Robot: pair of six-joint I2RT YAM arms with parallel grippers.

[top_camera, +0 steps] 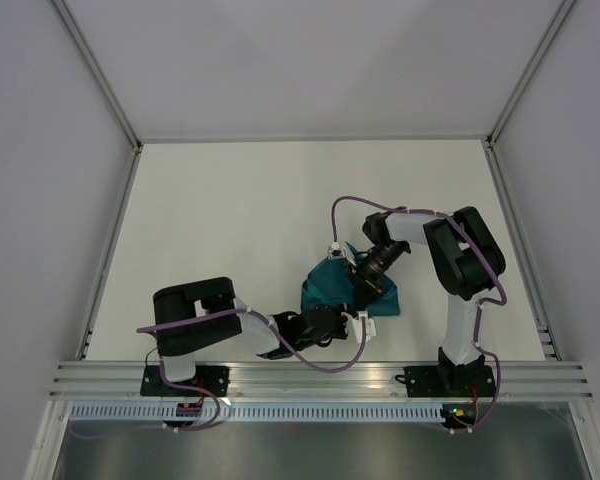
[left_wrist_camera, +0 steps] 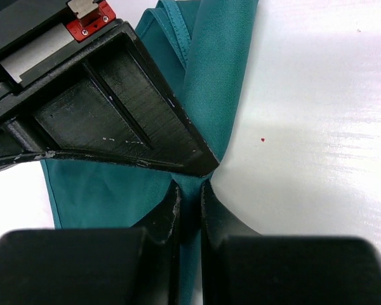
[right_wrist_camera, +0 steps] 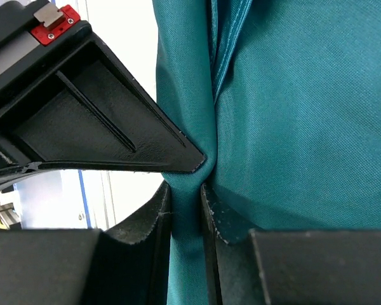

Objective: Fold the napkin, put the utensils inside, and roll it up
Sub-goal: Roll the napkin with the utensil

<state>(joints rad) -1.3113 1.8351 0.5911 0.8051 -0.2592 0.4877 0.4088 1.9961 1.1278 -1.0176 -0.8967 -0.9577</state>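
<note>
The napkin (top_camera: pixel 330 288) is plain teal, a dark blue-green all over with no pattern. The table (top_camera: pixel 230 220) beneath it is flat white, marked by one tiny red speck (left_wrist_camera: pixel 262 139). The left gripper (left_wrist_camera: pixel 190 187) and right gripper (right_wrist_camera: pixel 187 187) are matt black, each with a small red tab (left_wrist_camera: pixel 92 22). The left arm (top_camera: pixel 195 315) and right arm (top_camera: pixel 460 250) are black and white, with purple cables (top_camera: pixel 360 199) along them.

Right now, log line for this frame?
left gripper shut on napkin | right gripper opening on napkin | napkin bunched, not rolled
</note>
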